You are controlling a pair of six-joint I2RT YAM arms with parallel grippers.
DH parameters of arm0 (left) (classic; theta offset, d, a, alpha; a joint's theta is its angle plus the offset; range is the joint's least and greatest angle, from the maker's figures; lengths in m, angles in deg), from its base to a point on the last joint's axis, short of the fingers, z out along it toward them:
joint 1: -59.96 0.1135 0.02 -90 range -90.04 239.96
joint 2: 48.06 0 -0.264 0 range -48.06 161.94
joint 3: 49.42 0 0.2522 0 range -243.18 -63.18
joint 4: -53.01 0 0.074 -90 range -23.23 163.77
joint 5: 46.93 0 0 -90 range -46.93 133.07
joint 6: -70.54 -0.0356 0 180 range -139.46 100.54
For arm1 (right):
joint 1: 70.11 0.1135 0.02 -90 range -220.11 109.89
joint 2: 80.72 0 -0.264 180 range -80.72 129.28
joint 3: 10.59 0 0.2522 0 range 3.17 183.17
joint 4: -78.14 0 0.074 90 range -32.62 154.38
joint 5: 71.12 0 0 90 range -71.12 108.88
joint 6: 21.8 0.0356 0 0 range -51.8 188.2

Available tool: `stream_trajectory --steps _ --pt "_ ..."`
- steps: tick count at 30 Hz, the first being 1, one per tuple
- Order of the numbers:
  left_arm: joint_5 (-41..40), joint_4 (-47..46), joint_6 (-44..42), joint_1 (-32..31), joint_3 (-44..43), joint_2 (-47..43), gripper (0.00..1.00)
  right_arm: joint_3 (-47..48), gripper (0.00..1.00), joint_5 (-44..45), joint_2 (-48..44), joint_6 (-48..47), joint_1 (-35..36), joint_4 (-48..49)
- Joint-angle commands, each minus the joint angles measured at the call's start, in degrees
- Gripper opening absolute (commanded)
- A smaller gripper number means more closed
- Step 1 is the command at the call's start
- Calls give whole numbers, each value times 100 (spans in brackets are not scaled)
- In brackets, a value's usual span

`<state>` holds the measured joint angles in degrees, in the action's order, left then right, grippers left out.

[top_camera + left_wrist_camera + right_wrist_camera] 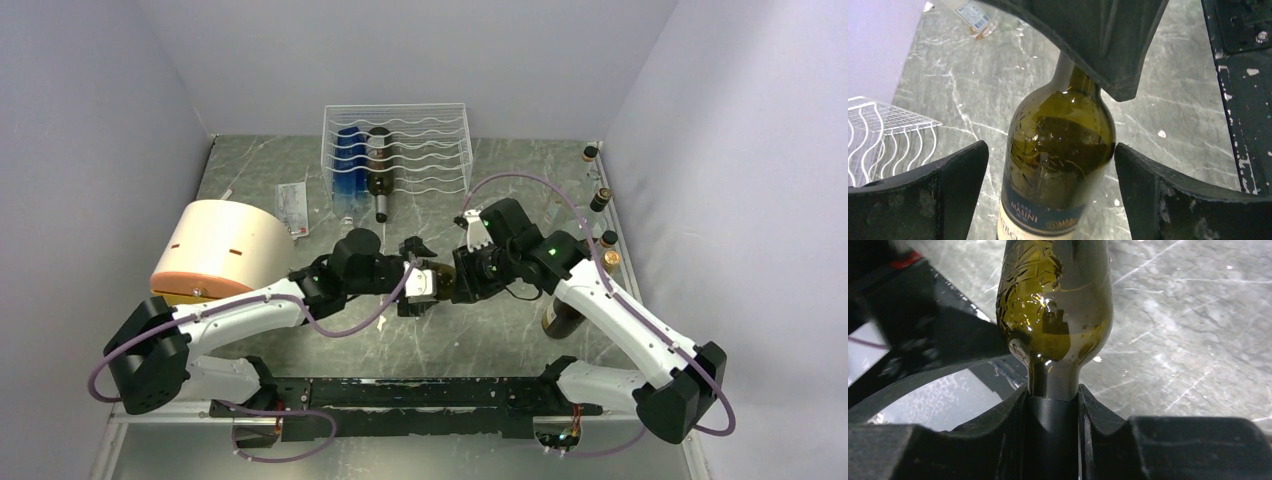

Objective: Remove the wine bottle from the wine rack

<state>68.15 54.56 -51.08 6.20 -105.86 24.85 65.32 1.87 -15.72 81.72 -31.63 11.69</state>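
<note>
The green bottle (441, 282) is off the rack (420, 130), held up in the air between the two arms above the middle of the counter (500, 340), well in front of the rack. Its neck points at the right arm.

The right tool (1053, 405) is clamped on the neck, both fingers (998, 435) pressed against the dark capsule just below the shoulder.

The left tool (1051, 165) straddles the bottle's body at the label end. Its fingers (948, 195) stand apart; a sliver of counter shows beside one, and the other sits just beside the glass.

A dark bottle (379, 165) and blue bottles (350, 160) lie in the rack's left half. A cream drum (215, 250) sits by the left arm.
</note>
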Motion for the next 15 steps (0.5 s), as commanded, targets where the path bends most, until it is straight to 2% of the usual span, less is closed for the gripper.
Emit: stream_trajectory --steps 1,4,7,8,10,12,14,15 --pt "-287 168 -422 -161 -95 233 100 69 0 -909 -364 -217 -4 468" --pt "-403 233 -441 -192 -166 355 99 69 0 -1035 -464 -256 -1 439" --pt "-537 263 -379 -188 -266 364 88 71 0 -855 -574 -248 -1 388" --pt "-609 224 -338 -188 -263 341 81 77 0 -824 -606 -237 -6 395" --pt "-764 75 -229 -188 -243 271 59 78 0 -700 -673 -148 0 488" --pt "-985 -153 -49 -188 -221 220 40 52 1 -353 -769 91 -4 710" --pt "-1239 -349 146 -192 -219 199 25 -19 21 94 -834 409 -4 1013" --pt "-1313 -431 264 -188 -231 202 18 -63 27 264 -865 528 -4 1210"
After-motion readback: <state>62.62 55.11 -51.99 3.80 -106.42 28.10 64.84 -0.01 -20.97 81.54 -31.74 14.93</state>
